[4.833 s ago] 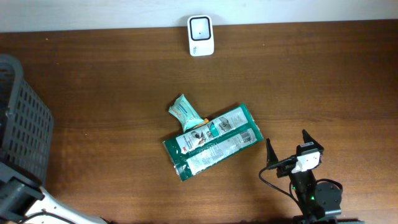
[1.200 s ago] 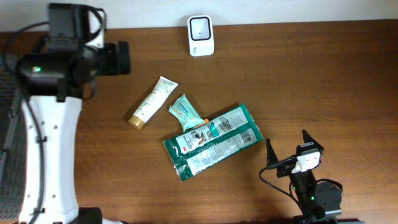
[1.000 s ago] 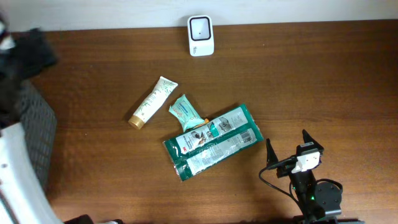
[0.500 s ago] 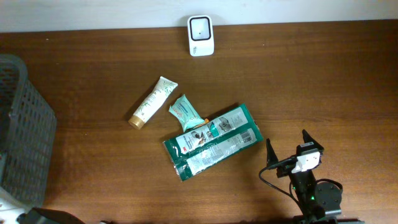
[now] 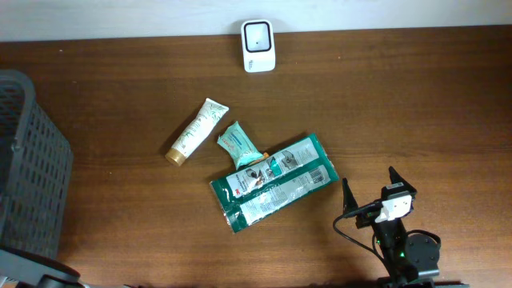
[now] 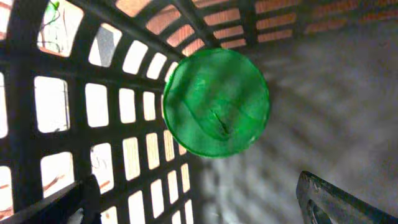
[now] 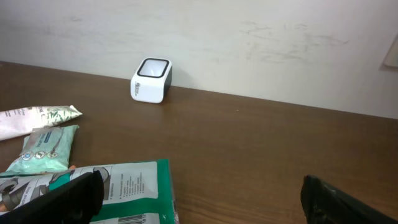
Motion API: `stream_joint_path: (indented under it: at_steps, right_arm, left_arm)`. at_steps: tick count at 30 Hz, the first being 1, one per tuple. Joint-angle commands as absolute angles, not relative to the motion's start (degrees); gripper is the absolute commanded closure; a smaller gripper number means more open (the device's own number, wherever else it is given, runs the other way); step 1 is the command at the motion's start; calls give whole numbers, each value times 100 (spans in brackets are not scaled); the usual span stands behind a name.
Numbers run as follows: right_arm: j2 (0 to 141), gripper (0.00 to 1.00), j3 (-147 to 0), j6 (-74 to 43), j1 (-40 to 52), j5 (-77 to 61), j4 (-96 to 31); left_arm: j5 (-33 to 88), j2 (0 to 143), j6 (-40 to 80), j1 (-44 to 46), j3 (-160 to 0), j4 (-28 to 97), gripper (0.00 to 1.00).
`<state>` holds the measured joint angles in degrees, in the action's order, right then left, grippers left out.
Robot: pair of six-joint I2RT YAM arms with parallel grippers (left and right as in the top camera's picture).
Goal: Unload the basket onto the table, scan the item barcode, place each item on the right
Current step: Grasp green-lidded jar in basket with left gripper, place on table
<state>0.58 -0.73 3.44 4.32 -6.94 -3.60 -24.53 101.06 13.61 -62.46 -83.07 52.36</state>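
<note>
My left pincer (image 6: 198,200) hangs spread wide and empty inside the dark plastic basket (image 6: 56,124). It is above a green round item (image 6: 216,102) that lies against the basket's slatted wall; what that item is, I cannot tell. My right pincer (image 5: 370,190), likewise spread and holding nothing, is held well above the near right of the table (image 5: 416,104). Three goods lie mid-table: a cream tube (image 5: 196,130), a small teal pouch (image 5: 238,144) just beside it, and a large green packet (image 5: 272,182) touching the pouch. The white barcode scanner (image 5: 258,46) stands at the far edge, well apart from them all. By my reading, no item is at the scanner; picking one up and presenting its barcode remains to be done.
</note>
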Motion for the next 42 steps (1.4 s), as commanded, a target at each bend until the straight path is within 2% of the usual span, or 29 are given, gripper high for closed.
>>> stream_joint_path:
  at_steps: [1, 7, 14, 15, 17, 20, 22, 35, 39, 42]
  right_arm:
    - [19, 2, -32, 362, 410, -687, -362]
    - [19, 2, -32, 362, 410, -687, -362]
    - [19, 2, -32, 362, 410, -687, -362]
    - [19, 2, -32, 362, 410, -687, -362]
    - [19, 2, -32, 362, 410, -687, -362]
    - [19, 2, -32, 362, 410, -687, -362]
    - [19, 2, -32, 362, 410, -687, -362]
    - [19, 1, -32, 362, 410, -687, -362]
    - [19, 2, -32, 362, 410, -687, -362]
    - [19, 2, -32, 362, 410, -687, -362]
  left_arm:
    - [-2731, 10333, 1492, -6335, -8254, 5140, 2]
    - [-2899, 10781, 1313, -6335, -8254, 4480, 2]
    - [-2873, 11113, 1310, -6333, -8254, 4429, 2]
    - [-2797, 11113, 1245, -6329, -8254, 4410, 2]
    - [-1868, 11113, 567, -6326, -8254, 4250, 7]
    - [-1496, 11113, 198, -6263, -8254, 4108, 8]
    - [-1109, 11113, -97, -6095, -8254, 3994, 9]
    - [-1114, 11113, -429, -4812, -8254, 4248, 9]
    - [-1118, 11113, -484, -4740, -8254, 4193, 7]
    - [-1111, 11179, -484, -4740, -8254, 3955, 2]
